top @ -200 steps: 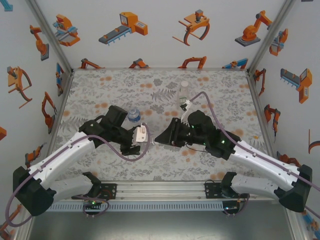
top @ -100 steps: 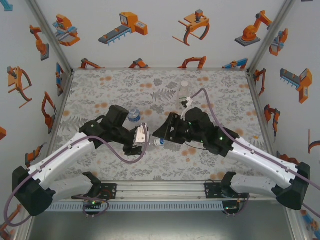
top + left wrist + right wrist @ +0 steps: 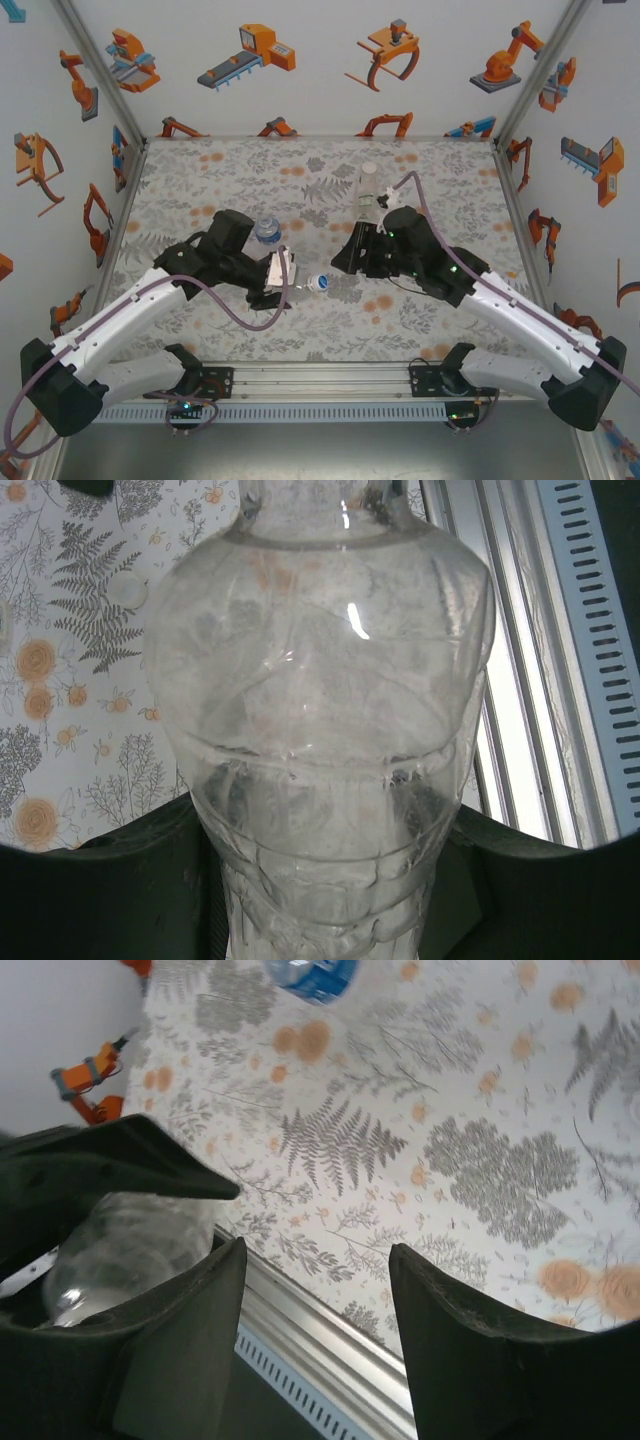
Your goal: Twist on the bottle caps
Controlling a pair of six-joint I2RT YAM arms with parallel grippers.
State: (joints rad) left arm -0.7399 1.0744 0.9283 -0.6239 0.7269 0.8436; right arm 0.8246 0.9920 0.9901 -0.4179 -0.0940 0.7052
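The step in hand is judged to be the capping of the plain bottle [image 3: 320, 730]. It is held lying on its side in the left claw [image 3: 276, 274], which is pinched on its body just left of the centre of the top view, with the neck pointed toward the right of the frame. A small pale cap [image 3: 318, 283] appears to be seated on that neck, though how far it is threaded cannot be told. The right claw [image 3: 320, 1330] is seen spread, with nothing between its fingers; in the top view it is placed just right of the capped neck, near it but apart from it. In the right wrist view the plain bottle is found at the lower left, outside the gap between the fingers.

The blue-labelled bottle [image 3: 266, 230] is stood upright on the surface [image 3: 200, 170] just above the left claw in the top view; the green-and-white-labelled bottle [image 3: 368, 185] is stood upright above the right claw, toward the upper middle; whether either is capped cannot be made out.

For the next move, it is judged that the spread claw must be brought around the cap, squared to the axis of the neck, pressed together on the rim and turned, while the bottle is gripped firmly by the left claw. If the cap is found tight, the bottle is to be set upright and another taken up.
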